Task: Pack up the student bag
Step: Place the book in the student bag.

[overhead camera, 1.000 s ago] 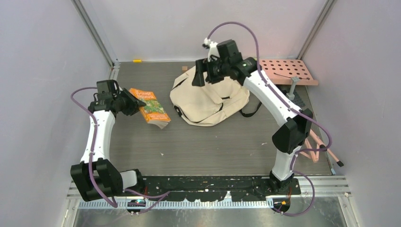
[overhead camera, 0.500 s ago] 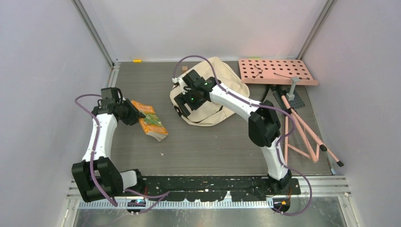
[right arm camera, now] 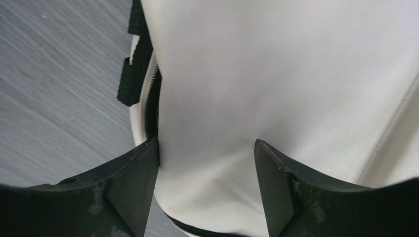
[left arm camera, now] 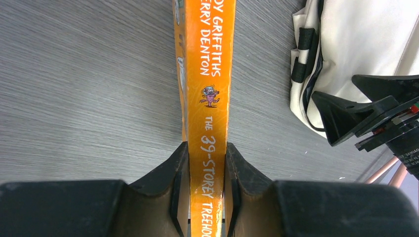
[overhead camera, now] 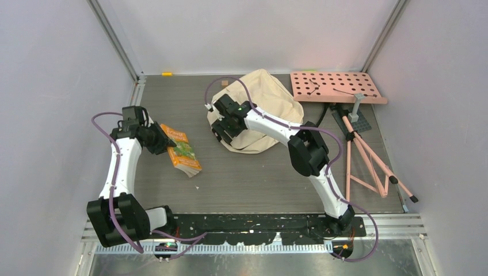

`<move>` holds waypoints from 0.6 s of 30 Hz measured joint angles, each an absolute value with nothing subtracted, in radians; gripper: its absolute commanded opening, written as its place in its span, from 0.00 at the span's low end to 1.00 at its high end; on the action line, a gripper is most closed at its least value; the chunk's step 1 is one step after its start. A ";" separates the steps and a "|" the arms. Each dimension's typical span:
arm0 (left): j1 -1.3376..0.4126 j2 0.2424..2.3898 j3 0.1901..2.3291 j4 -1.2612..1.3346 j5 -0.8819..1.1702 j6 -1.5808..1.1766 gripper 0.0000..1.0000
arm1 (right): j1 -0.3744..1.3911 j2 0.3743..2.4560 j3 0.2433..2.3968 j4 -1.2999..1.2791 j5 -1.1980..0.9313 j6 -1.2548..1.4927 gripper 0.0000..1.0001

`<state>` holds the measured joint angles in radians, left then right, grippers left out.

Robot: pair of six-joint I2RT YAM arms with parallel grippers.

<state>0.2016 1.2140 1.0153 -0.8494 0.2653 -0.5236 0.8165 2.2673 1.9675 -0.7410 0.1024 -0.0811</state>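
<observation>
Cream student bag [overhead camera: 270,98]: soft fabric with black straps and a black zipper; you find it slumped on the table [overhead camera: 259,178], at the far centre.
Right gripper [right arm camera: 206,148]: jaws spread wide, straddling the bag's left edge beside the zipper (fabric fills the gap; you cannot tell whether they pinch it).
Left gripper [left arm camera: 206,146]: clamped on the spine of the orange book [left arm camera: 207,74], left of the bag and apart from it.
</observation>
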 measured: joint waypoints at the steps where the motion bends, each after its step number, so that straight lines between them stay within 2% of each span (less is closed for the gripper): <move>1: 0.201 1.215 1.015 -0.849 0.266 -0.523 0.00 | 0.817 2.267 1.967 -0.737 0.118 -0.085 0.68; 5: 0.202 1.218 1.015 -0.849 0.270 -0.523 0.00 | 0.817 2.267 1.965 -0.725 0.164 -0.102 0.50; 12: 0.202 1.217 1.015 -0.847 0.279 -0.523 0.00 | 0.817 2.267 1.938 -0.707 0.194 -0.102 0.08; 14: 0.202 1.217 1.015 -0.845 0.287 -0.523 0.00 | 0.815 2.267 1.938 -0.707 0.195 -0.097 0.01; 18: 0.201 1.217 1.025 -0.839 0.323 -0.527 0.00 | 0.803 2.267 1.963 -0.729 0.194 -0.051 0.01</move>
